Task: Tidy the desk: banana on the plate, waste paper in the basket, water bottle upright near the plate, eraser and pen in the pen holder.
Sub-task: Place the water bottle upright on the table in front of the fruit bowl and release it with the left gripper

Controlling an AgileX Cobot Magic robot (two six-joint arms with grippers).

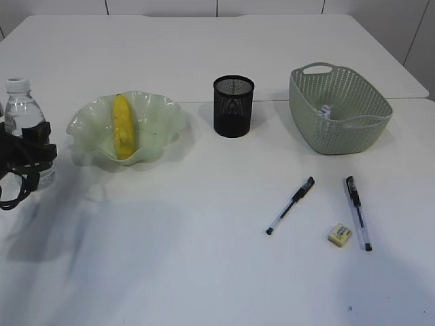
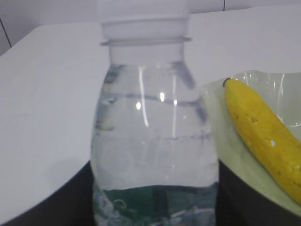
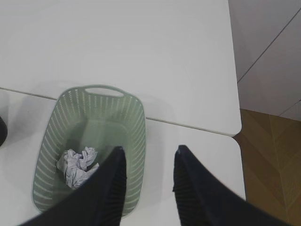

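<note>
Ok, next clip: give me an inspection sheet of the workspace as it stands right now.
Surface: white table, two tops joined.
Job's things: banana on plate; waste paper in basket; water bottle upright beside plate; two pens and eraser on table; pen holder upright.
Clutter: nothing seen.
Grippers: left gripper around bottle; right gripper open, above basket.
Cables: black loops at left gripper.
Surroundings: wood floor.

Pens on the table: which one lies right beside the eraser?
The right-hand pen, the one pointing almost straight toward the camera. The eraser sits just left of its near end. The other pen lies slanted, farther left.
</note>
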